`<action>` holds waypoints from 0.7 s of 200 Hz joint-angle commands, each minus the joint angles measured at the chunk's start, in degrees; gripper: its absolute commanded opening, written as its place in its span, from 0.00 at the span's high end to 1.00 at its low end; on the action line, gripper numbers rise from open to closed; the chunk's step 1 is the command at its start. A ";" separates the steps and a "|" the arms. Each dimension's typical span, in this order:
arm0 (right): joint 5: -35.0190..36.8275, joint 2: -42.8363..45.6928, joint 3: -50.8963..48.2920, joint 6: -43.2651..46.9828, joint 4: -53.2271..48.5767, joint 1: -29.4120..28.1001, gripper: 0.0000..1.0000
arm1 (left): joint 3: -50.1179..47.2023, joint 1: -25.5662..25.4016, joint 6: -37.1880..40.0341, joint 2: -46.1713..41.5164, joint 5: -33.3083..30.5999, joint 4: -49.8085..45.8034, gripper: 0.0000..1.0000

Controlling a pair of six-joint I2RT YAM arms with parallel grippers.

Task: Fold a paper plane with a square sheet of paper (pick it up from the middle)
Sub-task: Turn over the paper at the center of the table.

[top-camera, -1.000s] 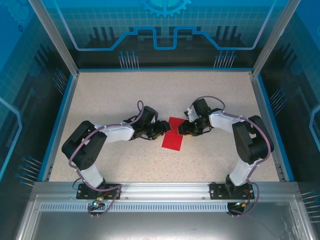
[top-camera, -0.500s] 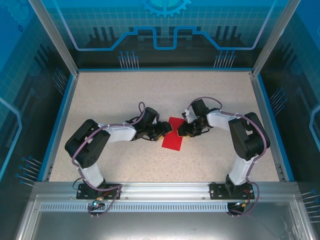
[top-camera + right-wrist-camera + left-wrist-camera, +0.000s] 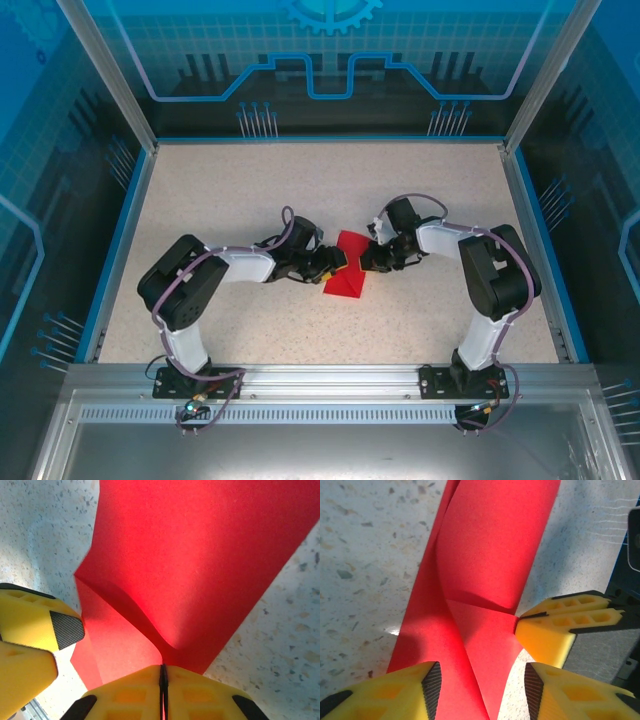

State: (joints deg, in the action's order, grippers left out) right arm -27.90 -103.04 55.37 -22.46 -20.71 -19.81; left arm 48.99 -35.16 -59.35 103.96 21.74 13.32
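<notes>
Red paper sheet (image 3: 347,272) found mid-surface (image 3: 250,190), between both hands. Sheet partly folded: one flap raised and curved over flat lower layer.

Right hand (image 3: 162,672): yellow fingers pressed together, edge of raised flap pinched between them, flap lifted off surface at that point.

Left hand (image 3: 482,690): fingers spread, set either side of sheet's end, paper passing between them. Nothing gripped. Contact of pads with paper cannot be told.

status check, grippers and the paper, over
Status: right gripper shut on the red paper edge, flap curled up. The left gripper open, fingers straddling the paper. Nothing in the way on the table.
</notes>
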 commanded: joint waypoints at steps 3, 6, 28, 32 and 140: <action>-0.15 1.96 -0.90 -0.48 0.42 1.02 0.90 | 0.81 -0.59 -0.24 1.30 2.05 1.05 0.53; -0.06 2.05 -1.02 -0.48 0.49 1.08 0.90 | 0.94 -0.61 -0.27 1.45 2.08 1.01 0.53; -0.21 2.41 -1.33 -0.53 0.54 1.38 0.90 | 1.79 -0.62 -0.24 2.33 2.49 1.29 0.59; -0.22 2.54 -1.40 -0.57 0.51 1.36 0.90 | 2.10 -0.64 -0.26 2.53 2.66 1.35 0.60; 1.21 7.14 -2.38 -1.45 -0.51 2.37 0.66 | 6.94 -0.71 2.79 5.99 3.38 0.16 0.81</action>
State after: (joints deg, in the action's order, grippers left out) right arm -27.59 -100.22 53.95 -23.05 -20.45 -18.83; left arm 54.02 -35.44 -59.07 108.84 23.86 14.04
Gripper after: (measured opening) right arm 0.248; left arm 0.203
